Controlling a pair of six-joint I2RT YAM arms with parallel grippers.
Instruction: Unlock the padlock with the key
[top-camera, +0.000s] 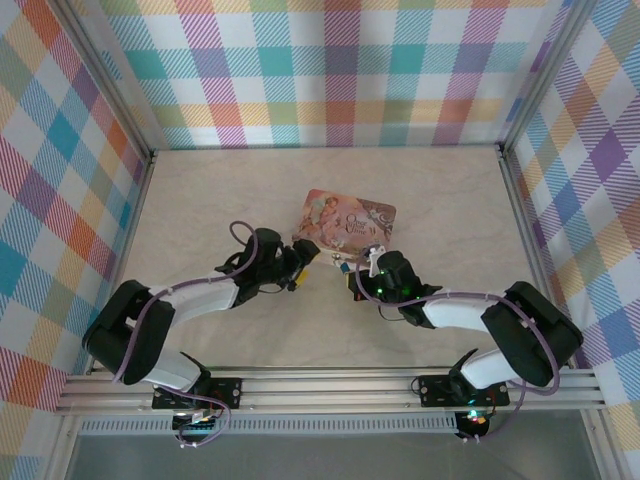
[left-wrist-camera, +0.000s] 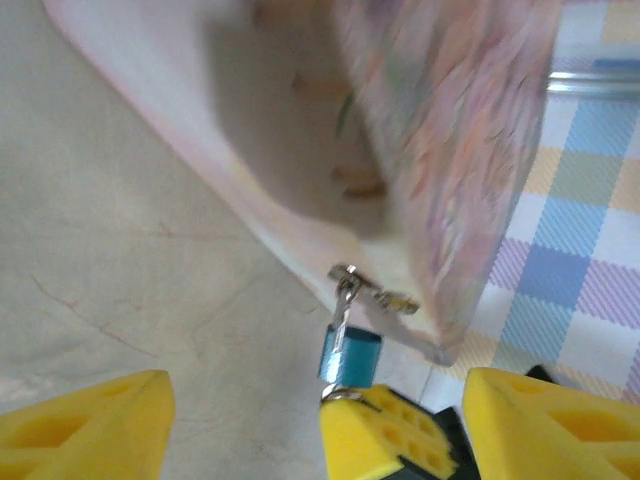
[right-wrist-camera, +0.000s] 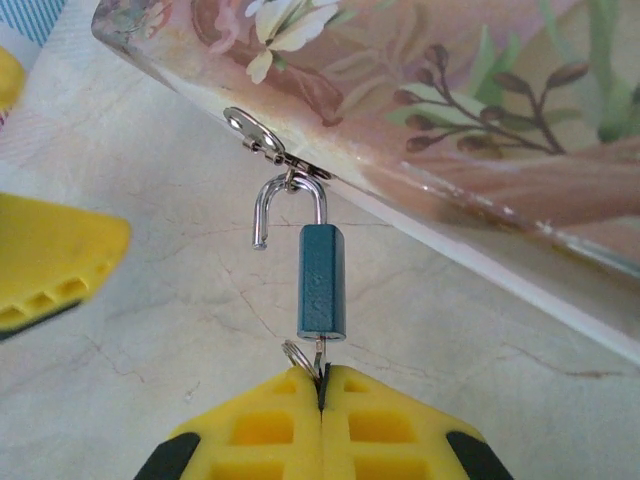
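The right gripper (right-wrist-camera: 322, 388) has its jaws clenched tight, the yellow pads meeting with no gap, and pinched in that seam is the key (right-wrist-camera: 318, 352), just a sliver of metal with its little ring poking out beside it. Straight ahead of the jaws, and touching the key's far end, sits the padlock (right-wrist-camera: 322, 283). Its teal body runs lengthwise along the very line the jaws point, so key, lock and gripper make one straight run.

Beyond the body, the shackle (right-wrist-camera: 262, 215) stands open: one leg is free of the body (the other seems to be seated in it), and its arch is hooked through the hasp (right-wrist-camera: 250, 128) on the edge of the pink tin (right-wrist-camera: 450, 90), which rests on the tabletop (right-wrist-camera: 150, 330).

The left gripper (left-wrist-camera: 315, 430) is released, its jaws spread wide, with the padlock ahead between them but untouched. The right arm is plainly the nearer. To my eye the lock is sprung, so anything next would run along that same axis, away from the tin.
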